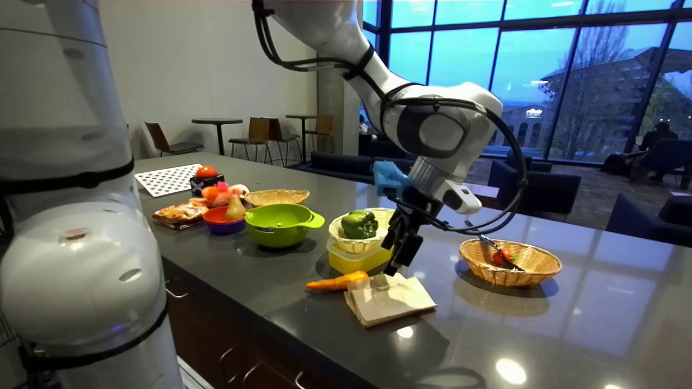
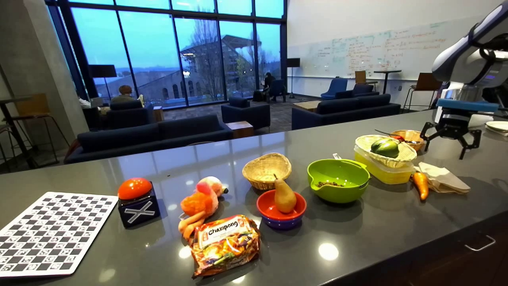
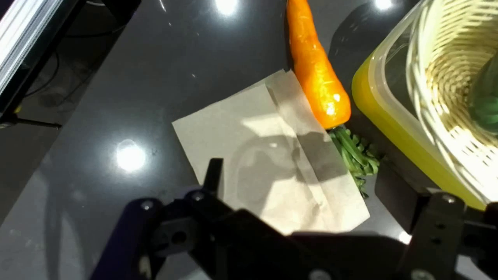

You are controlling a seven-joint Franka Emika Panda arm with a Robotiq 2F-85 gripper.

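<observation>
My tool (image 3: pixel 307 186) is released: fingers (image 3: pixel 213 175) well apart, nothing b/w them, hanging above the tabletop (image 3: pixel 148 70). Nearest thing is the folded paper (image 3: pixel 253 128), lying flat just below; its layers look loose at one edge, prob. b/c nothing weighs them down.

Carrot (image 3: pixel 317 81) lies right by the paper's edge (can't tell if they overlap), its greens (image 3: pixel 354 151) in the gap twd the yellow tub (image 3: pixel 367 107). W/ tub one side & paper the other, I'd guess it hasn't much room to roll.

Tub doubles as a stand: white basket (image 1: pixel 354 246) sits on top, prob. b/c it's wide enough to bridge the rim. Green pepper (image 1: pixel 359 224) rests inside, the walls likely stopping it rolling.

Nearby wicker basket (image 1: pixel 494 277) holds a tomato (image 1: pixel 501 256) & a dark utensil (image 1: pixel 491 243) leaning on the rim, handle out, prob. too long to lie flat.

Farther along, pear (image 2: pixel 285 198) stands upright in a red bowl (image 2: pixel 262 207) nested in a purple bowl (image 2: pixel 282 222); I think the cupped shape props it. Green bowl (image 2: pixel 337 196) has small brown bits (image 2: pixel 329 184) at its bottom, prob. gathered by the curve.
</observation>
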